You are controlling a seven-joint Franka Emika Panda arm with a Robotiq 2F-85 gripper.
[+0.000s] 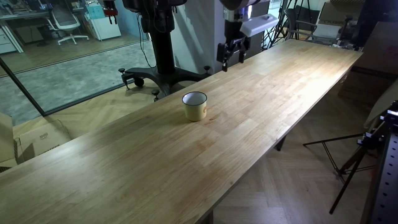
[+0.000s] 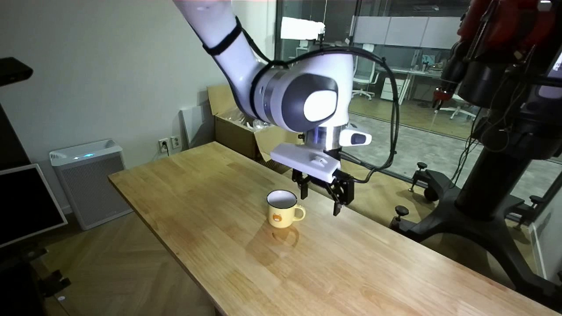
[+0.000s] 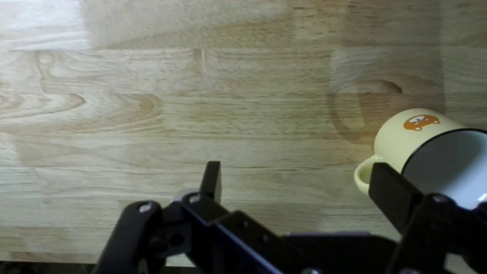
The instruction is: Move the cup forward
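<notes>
The cup (image 1: 195,112) is a small pale yellow mug with a dark rim and a greyish inside. It stands upright on the long wooden table (image 1: 140,161). In an exterior view the cup (image 2: 280,217) shows an orange face print and a handle. My gripper (image 2: 320,202) is open, above the table near the cup's handle side; it also shows in an exterior view (image 1: 233,63). In the wrist view the cup (image 3: 397,139) is at the right edge, partly cut off, and the right finger overlaps its handle. Only table lies between the fingers of the gripper (image 3: 296,167).
A black robot stand (image 2: 487,188) is beside the table's long edge, also visible in an exterior view (image 1: 163,53). An open cardboard box (image 2: 237,138) stands past the table's end. A tripod (image 1: 353,168) stands on the floor at the opposite long edge.
</notes>
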